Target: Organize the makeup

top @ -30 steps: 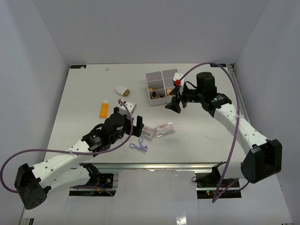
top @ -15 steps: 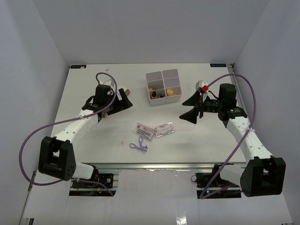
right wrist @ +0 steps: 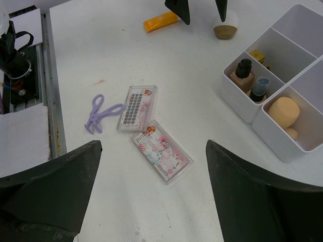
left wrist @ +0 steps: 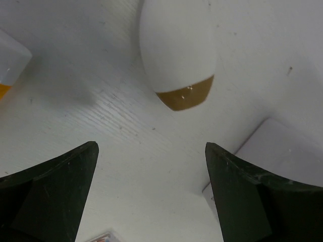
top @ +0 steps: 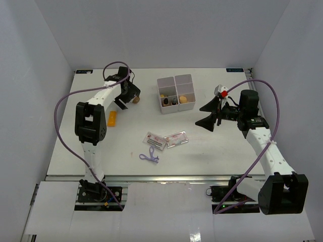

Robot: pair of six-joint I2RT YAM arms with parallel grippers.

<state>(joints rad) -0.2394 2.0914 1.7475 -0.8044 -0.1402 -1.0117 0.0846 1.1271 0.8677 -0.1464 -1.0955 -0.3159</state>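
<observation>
Left wrist view is showing what the overhead is hiding: the smooth white oval piece with a matte tan tip (left wrist: 176,45) is lying left of the white plastic six-compartment box (top: 175,80), just ahead of the left gripper (left wrist: 150,151), whose jaws are gaping wide and holding nothing. Right gripper (right wrist: 154,146) is likewise standing wide and empty, looking down on two flat glossy clear packets with pink-red print (right wrist: 137,107) and the thin purple tool (right wrist: 98,113) lying on the near side of the box.

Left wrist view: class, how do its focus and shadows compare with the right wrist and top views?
Left wrist view: the white oval piece is close and fairly sharp, a soft grey shadow on the table to its left. Right wrist view: the clear packets show crisp print between dark, featureless fingers. Top view: even light, faint shadows, the purple tool tiny.
</observation>
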